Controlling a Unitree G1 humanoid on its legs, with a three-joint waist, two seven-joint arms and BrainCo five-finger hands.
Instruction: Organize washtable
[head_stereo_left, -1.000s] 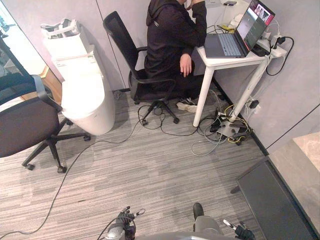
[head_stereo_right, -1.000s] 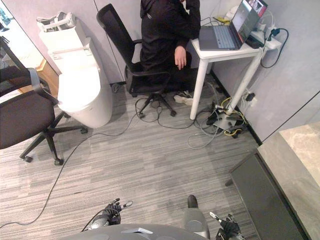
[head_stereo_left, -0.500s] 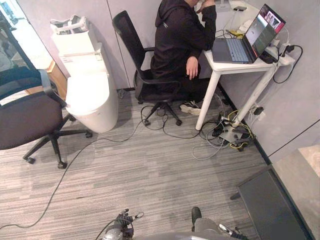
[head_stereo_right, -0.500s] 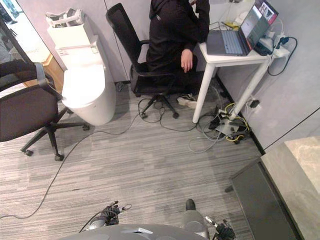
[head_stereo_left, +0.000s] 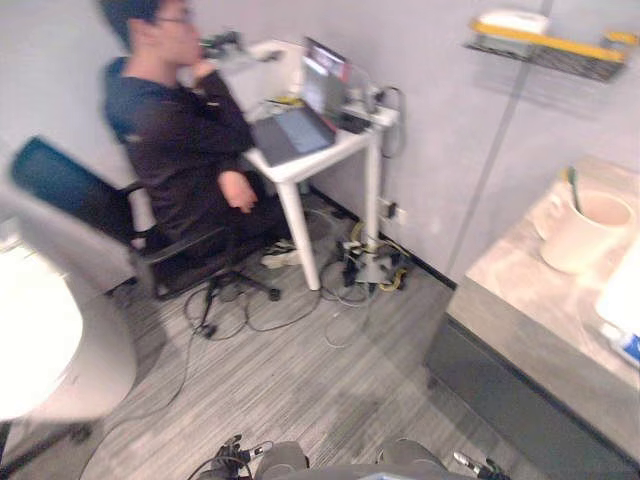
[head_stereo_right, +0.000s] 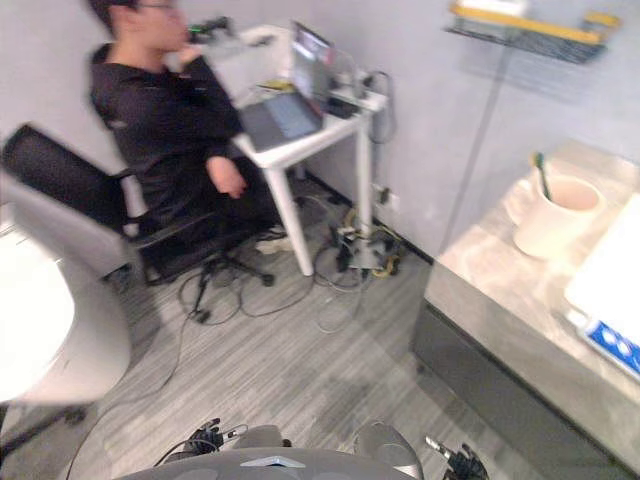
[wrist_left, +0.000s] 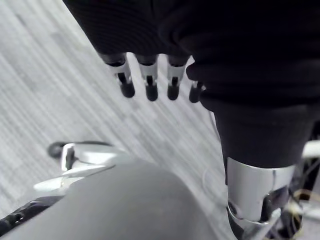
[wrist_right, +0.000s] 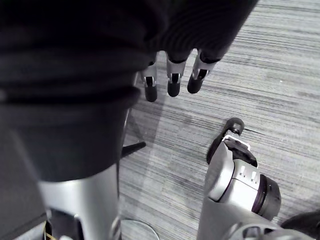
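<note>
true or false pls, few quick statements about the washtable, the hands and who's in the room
1. A white mug with a toothbrush in it stands on the washtable. True.
2. The left hand holds the mug. False: it is open and holds nothing.
3. A person sits at a white desk with an open laptop. True.
4. The right hand is curled round a cloth. False: its fingers are relaxed and empty.

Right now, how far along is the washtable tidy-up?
Nothing looks done. Nothing is in hand: the left hand and the right hand hang open over the floor. The cup with its toothbrush sits untouched on the washtable, so the organizing seems all left.
</note>
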